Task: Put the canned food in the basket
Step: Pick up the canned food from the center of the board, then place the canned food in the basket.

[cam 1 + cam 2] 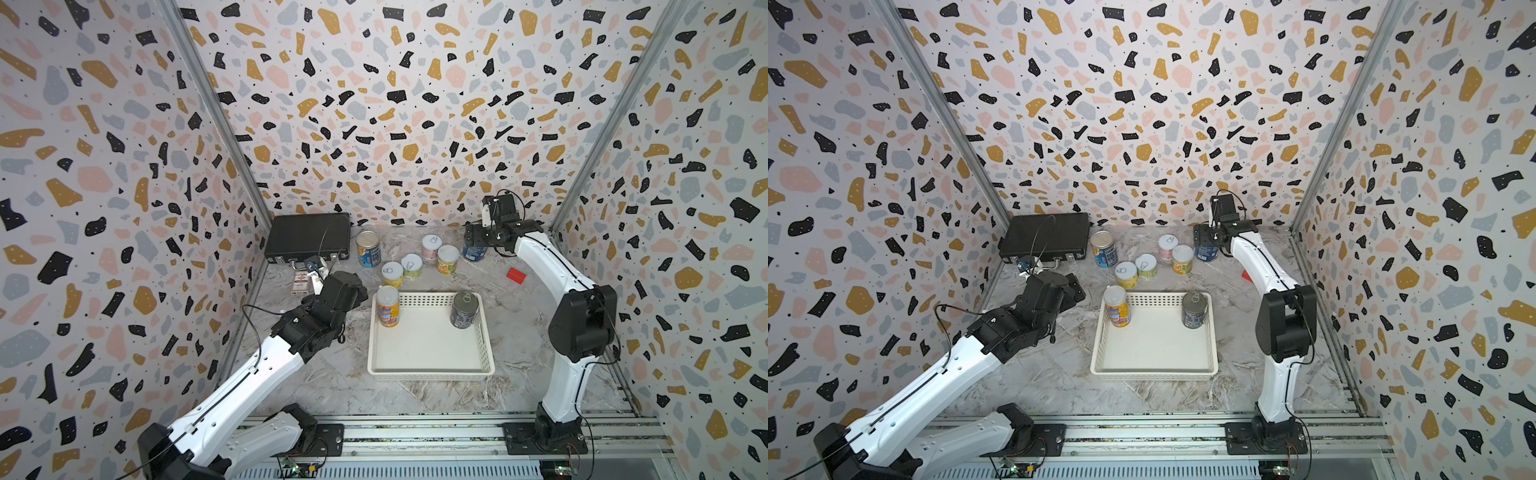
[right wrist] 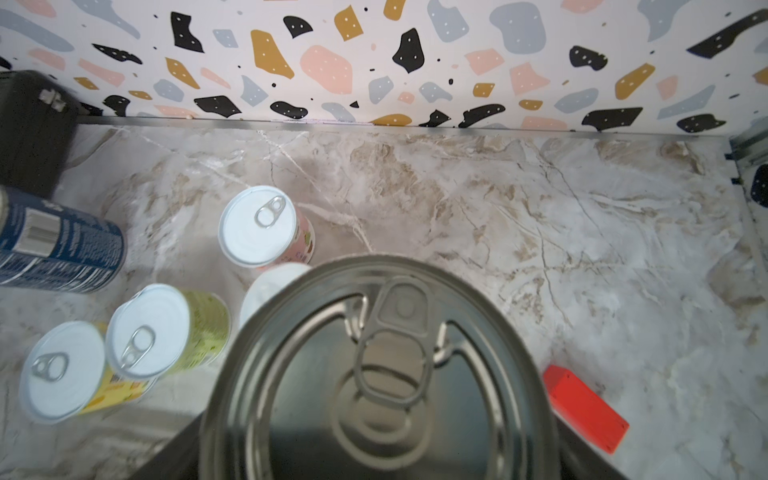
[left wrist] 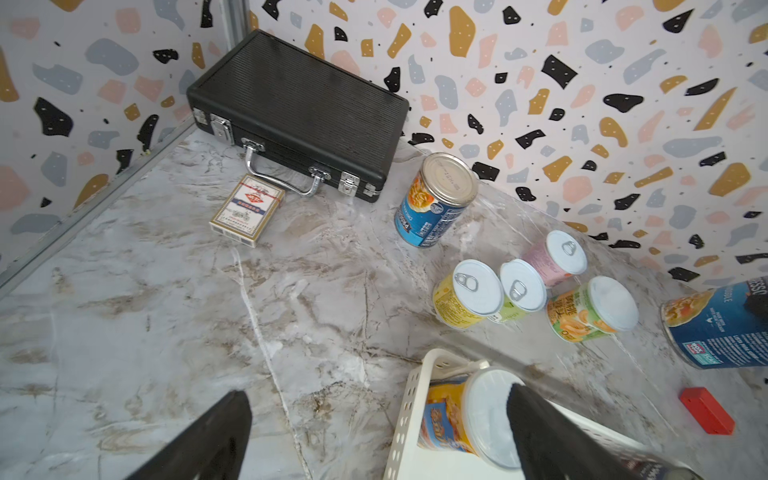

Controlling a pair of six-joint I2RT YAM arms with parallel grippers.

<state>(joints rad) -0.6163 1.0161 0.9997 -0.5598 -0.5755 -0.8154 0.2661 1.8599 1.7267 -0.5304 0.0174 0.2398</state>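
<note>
- The white basket holds two upright cans: an orange-yellow can in its far left corner and a navy can in its far right corner.
- Beyond it, on the marble tabletop, stand a blue can, a yellow can, a lime can, a pink can and a green can.
- The left gripper hangs wide open and empty just beside the basket's far left corner.
- The right gripper, jaws partly open, clasps a navy soup can near the back wall.

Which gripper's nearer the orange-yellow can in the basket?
Left. Left gripper sits open beside the orange-yellow can, outside the basket; right gripper is far back, on the navy can.
</note>
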